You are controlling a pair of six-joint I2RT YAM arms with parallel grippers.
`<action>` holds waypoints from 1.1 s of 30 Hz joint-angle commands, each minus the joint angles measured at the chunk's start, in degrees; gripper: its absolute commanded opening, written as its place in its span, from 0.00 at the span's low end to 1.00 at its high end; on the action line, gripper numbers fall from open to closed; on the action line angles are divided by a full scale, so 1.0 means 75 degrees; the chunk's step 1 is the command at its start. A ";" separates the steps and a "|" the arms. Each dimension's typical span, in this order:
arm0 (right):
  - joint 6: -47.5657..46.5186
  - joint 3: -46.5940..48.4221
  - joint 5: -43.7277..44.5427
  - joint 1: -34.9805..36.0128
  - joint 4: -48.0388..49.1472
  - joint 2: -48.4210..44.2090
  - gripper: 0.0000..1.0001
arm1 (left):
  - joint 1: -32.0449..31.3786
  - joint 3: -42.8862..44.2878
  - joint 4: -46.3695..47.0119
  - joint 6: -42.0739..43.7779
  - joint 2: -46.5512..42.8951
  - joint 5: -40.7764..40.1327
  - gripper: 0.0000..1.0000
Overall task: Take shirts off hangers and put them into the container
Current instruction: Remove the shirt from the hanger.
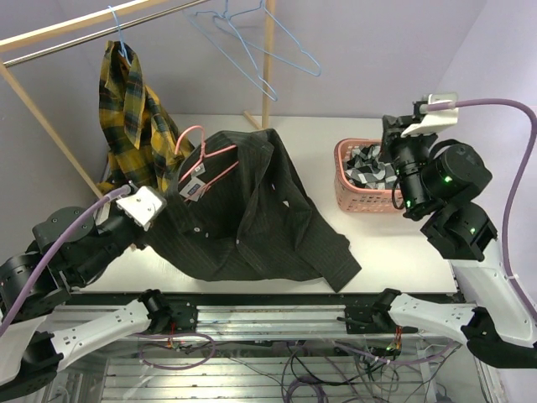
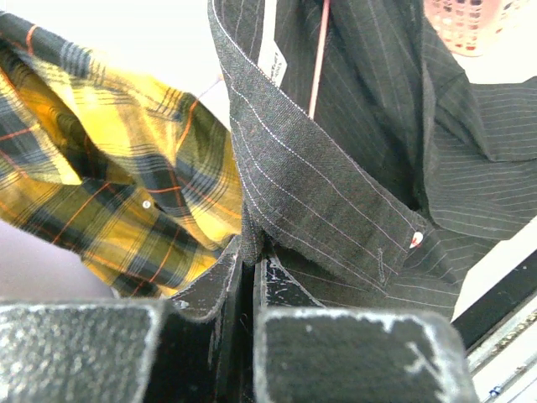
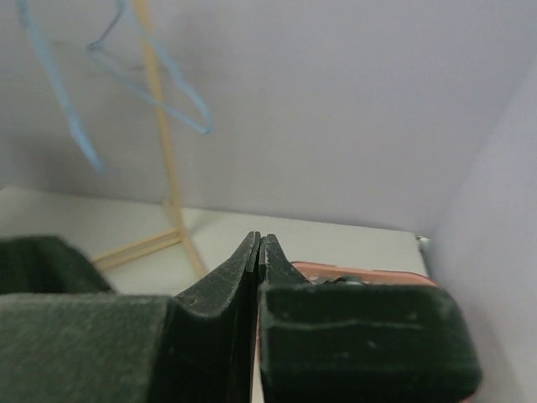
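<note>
The left gripper point(image 2: 252, 252) pinched the pinstriped shirt point(image 2: 319, 193) at its edge; the right gripper point(image 3: 260, 245), clenched empty, hung near the basket point(image 1: 346, 200), which seemingly held a checked shirt point(image 1: 369, 168).

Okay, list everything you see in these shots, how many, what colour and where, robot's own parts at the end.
plaid shirt: one, yellow and black, hanging from the rack, far left
pinstriped shirt: one, dark charcoal, spread on the table, centre
checked shirt: one, black and white, inside the basket
pink hanger: one, pink, in the pinstriped shirt's collar
blue hangers: at least three, light blue, one under the plaid shirt, the others empty on the rack
basket: one, salmon pink, table's right side
rack: one, pale wood, along the back
table: one, white
left claw: one, black, shut on the pinstriped shirt's edge
right claw: one, black, shut and empty, by the basket
</note>
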 commanded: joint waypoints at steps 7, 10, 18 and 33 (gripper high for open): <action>0.0852 0.0198 -0.4183 -0.0005 -0.2011 -0.0160 0.00 | 0.0029 -0.0565 0.1255 0.0124 0.0003 0.1362 0.07; 0.0896 0.0018 -0.5458 -0.0005 -0.2215 -0.0373 0.05 | 0.0025 -0.0847 0.1532 0.0225 0.0058 0.1711 0.07; 0.0905 0.0091 -0.6896 -0.0005 -0.2806 -0.0437 0.28 | 0.0032 -0.0826 0.1994 0.0198 0.0349 0.2590 0.07; 0.3617 -0.3506 -0.5800 -0.0005 0.0718 -0.0605 0.57 | 0.0033 -0.0656 0.3408 -0.0215 0.0066 0.1612 0.07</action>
